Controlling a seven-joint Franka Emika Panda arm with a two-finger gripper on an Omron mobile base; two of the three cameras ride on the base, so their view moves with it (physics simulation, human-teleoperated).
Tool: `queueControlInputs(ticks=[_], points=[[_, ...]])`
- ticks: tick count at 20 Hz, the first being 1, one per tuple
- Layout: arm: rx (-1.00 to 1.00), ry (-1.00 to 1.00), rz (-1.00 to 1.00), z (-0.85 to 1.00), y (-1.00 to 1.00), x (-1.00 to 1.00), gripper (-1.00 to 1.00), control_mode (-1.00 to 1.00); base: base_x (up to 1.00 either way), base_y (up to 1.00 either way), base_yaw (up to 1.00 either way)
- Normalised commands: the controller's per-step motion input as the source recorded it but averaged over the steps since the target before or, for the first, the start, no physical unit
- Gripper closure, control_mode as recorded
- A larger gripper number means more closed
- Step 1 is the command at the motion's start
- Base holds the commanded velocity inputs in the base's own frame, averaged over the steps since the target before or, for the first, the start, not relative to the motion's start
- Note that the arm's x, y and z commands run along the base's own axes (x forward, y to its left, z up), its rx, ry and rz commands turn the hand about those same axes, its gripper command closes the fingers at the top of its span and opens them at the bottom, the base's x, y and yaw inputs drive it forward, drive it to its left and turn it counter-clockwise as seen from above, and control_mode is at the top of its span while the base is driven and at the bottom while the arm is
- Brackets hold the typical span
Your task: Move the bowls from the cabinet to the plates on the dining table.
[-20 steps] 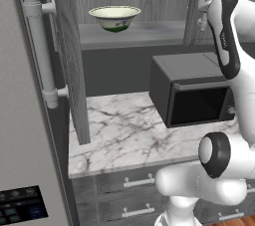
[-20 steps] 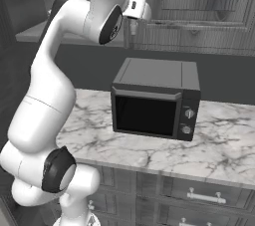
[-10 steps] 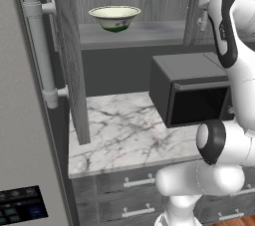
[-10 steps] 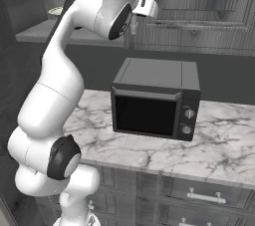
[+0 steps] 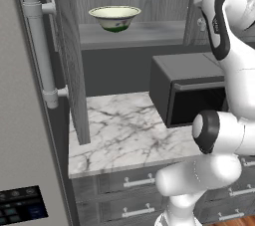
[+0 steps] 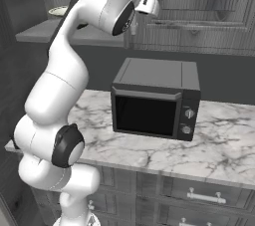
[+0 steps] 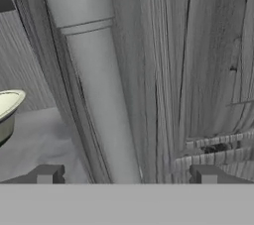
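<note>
The white arm (image 6: 60,95) rises from the lower left and bends at the top, its hand reaching against the grey wood-grain cabinet (image 6: 199,11); the fingers themselves are hidden behind the wrist, so their spread cannot be judged here. Well below the hand sits a black microwave (image 6: 157,99) on the marble counter (image 6: 224,140), with grey drawers (image 6: 199,195) under it. On the shelf behind the arm, a bowl (image 6: 59,11) shows only as a cream rim.

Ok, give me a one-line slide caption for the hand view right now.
Open gripper faces the cabinet door's silver bar handle, with a bowl on the shelf beside it.
</note>
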Motion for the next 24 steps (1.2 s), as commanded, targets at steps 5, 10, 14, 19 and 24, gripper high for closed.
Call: queueControlInputs(ticks=[5, 10, 14, 19, 24], points=[[0.0, 0.0, 0.01, 0.0, 0.0, 0.39, -1.0, -1.0, 0.0, 0.0, 0.0], [0.0, 0.0, 0.01, 0.0, -0.06, 0.4, -1.0, -1.0, 0.0, 0.0, 0.0], [0.0, 0.0, 0.0, 0.0, -0.05, 0.09, -1.0, -1.0, 0.0, 0.0, 0.0], [0.0, 0.0, 0.0, 0.0, 0.0, 0.0, 1.0, -1.0, 0.0, 0.0, 0.0], [0.0, 0.0, 0.0, 0.0, 0.0, 0.0, 1.0, -1.0, 0.0, 0.0, 0.0]])
